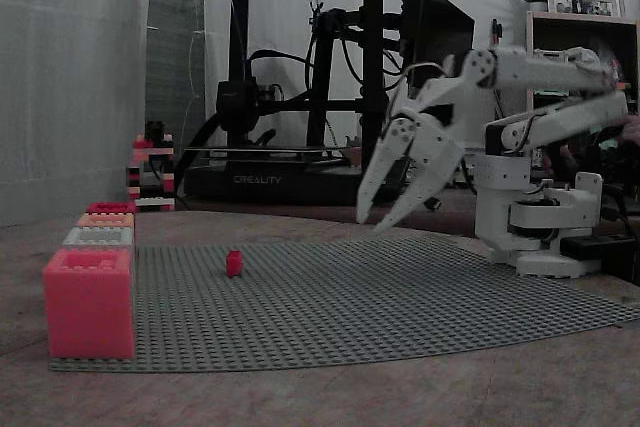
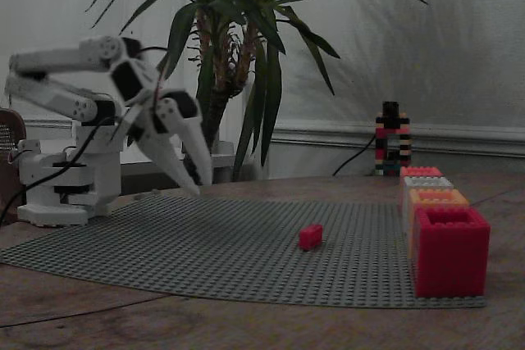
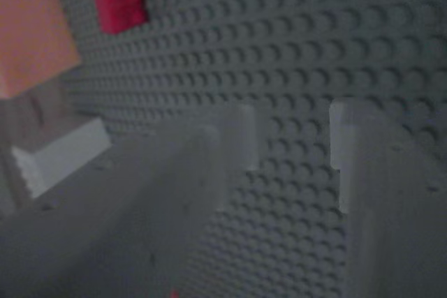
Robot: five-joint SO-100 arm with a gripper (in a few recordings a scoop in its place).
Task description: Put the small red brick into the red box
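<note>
Nearest in a fixed view stands the red box [image 1: 89,302], at the left front corner of the grey studded baseplate [image 1: 400,297]. Farther in, the small red brick [image 1: 233,263] sits alone on the plate. It looks light, rigid and slick, probably best pinched across its flat sides. Beyond, right, the gripper [image 1: 367,219] hangs above the plate, jaws spread and empty

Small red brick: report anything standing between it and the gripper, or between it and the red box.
Nothing visible blocks either path. The small red brick sits alone on the baseplate; the open gripper hangs above the studs, and the red box stands at the plate's edge.
</note>
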